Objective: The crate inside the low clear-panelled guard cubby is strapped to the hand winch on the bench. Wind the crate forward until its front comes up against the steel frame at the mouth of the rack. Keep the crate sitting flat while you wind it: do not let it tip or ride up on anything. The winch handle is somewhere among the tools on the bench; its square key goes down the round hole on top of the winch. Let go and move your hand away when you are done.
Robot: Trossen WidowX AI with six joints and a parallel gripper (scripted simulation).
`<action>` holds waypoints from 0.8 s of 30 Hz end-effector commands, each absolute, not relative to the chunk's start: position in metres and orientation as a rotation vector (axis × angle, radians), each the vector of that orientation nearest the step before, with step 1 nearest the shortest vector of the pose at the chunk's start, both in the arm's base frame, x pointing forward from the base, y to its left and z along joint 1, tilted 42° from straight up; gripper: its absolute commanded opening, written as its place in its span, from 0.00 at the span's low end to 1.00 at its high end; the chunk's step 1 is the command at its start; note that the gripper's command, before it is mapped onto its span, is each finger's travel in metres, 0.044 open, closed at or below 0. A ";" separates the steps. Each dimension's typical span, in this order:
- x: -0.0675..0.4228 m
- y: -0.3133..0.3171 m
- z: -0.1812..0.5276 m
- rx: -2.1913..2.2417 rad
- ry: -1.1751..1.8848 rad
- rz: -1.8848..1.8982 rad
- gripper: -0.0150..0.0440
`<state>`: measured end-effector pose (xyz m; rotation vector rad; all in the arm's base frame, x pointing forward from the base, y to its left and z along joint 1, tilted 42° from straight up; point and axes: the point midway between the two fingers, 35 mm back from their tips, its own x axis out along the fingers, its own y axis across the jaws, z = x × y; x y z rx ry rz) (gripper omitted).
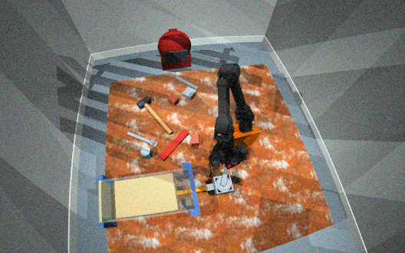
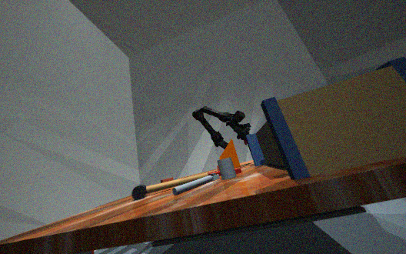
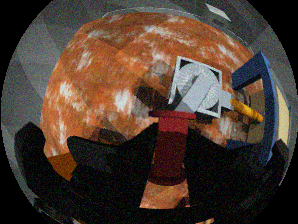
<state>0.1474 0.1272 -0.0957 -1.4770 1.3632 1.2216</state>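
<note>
The grey hand winch (image 1: 223,185) (image 3: 196,86) stands on the bench just in front of the cubby's mouth. An orange strap (image 1: 192,190) (image 3: 248,111) runs from it to the tan crate (image 1: 146,195) (image 2: 346,123), which sits flat inside the clear-panelled cubby. The crate's front lies a little behind the blue frame (image 1: 192,188) (image 2: 284,138) (image 3: 266,90) at the mouth. My gripper (image 1: 226,166) (image 2: 244,138) (image 3: 168,127) is shut on a red handle (image 3: 172,156), held upright just above and behind the winch. The winch's top hole is not clear to see.
A hammer (image 1: 155,115), a long red bar (image 1: 174,143), a grey wrench (image 1: 142,139), a grey cylinder (image 1: 146,152) (image 2: 227,168) and small red and grey blocks lie left of the arm. An orange wedge (image 1: 247,134) sits by the arm. A red helmet (image 1: 174,50) stands at the back.
</note>
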 end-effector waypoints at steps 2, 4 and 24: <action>0.171 0.120 -0.093 -1.509 1.352 1.143 0.25; 0.174 0.120 -0.092 -1.509 1.352 1.143 0.25; 0.204 0.121 -0.091 -1.510 1.351 1.141 0.25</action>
